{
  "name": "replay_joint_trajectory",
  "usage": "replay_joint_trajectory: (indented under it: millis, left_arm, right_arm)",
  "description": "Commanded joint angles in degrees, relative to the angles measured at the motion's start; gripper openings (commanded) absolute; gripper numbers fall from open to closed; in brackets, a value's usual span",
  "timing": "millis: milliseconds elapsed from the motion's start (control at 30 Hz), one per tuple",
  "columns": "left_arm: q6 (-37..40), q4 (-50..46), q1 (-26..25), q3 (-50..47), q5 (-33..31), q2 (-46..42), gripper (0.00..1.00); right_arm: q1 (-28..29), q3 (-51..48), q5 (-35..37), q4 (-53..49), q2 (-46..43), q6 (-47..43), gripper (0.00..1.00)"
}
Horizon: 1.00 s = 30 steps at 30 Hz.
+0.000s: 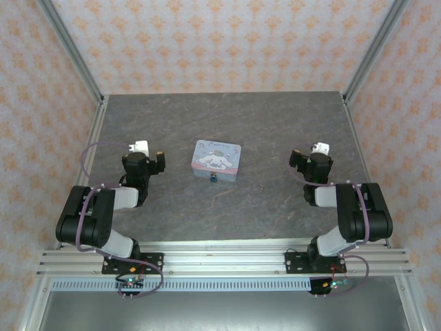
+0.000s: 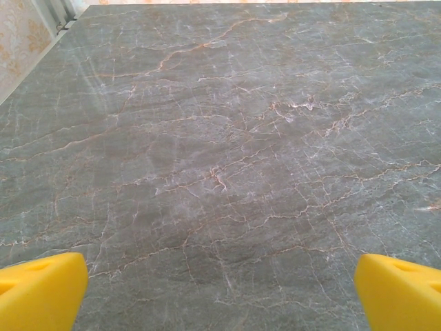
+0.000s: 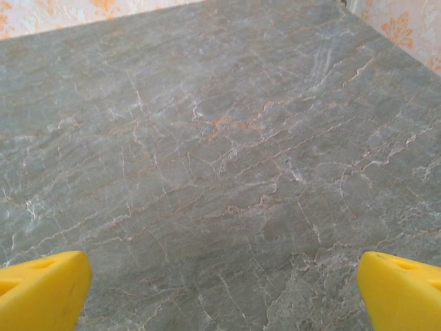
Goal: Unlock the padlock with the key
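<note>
Your left hand (image 2: 220, 293) is spread wide, its yellow fingertips (image 2: 41, 293) apart over bare counter (image 2: 227, 152), gripping nothing. Your right hand (image 3: 220, 293) is spread just the same. Mid-counter, between the arms, the padlock (image 1: 214, 178) sits against the near edge of the pale blue tin (image 1: 216, 159).

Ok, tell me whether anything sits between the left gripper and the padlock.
Nothing visible does. The left gripper is open over bare table, and the stretch across to the padlock holds no object. The pale blue tin lies just behind the padlock, outside that path.
</note>
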Motion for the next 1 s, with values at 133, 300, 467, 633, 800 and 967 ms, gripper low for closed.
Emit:
replay_joint_trajectory:
  millis: [133,300,467,633,800,967]
  left_arm:
    - [-0.22,-20.59,-0.36,11.62,-2.93,-6.85,1.00]
    - [-9.41,-35.76,-0.45,17.88,-5.13,-11.90,1.00]
    - [-18.74,-51.79,-2.21,24.84,-3.16,-14.49,1.00]
    - [-23.70,-59.97,-6.40,27.19,-1.23,-16.94,1.00]
    - [-29.88,-62.94,-9.56,26.58,3.48,-18.74,1.00]
    - [-36.82,-61.59,-11.80,23.76,7.87,-19.26,1.00]
  right_arm:
    - [-0.08,0.62,5.35,-14.63,-19.93,6.25,0.99]
    - [-0.59,5.41,0.14,-28.76,-30.65,23.94,0.99]
    - [-0.55,10.59,-19.82,-32.40,-30.12,30.01,0.96]
    - [2.87,15.98,-25.95,-41.29,-25.68,30.10,0.88]
    - [9.42,21.03,-26.80,-53.84,-19.34,28.95,0.78]
    - [18.90,23.57,-23.33,-61.70,-13.41,28.36,0.73]
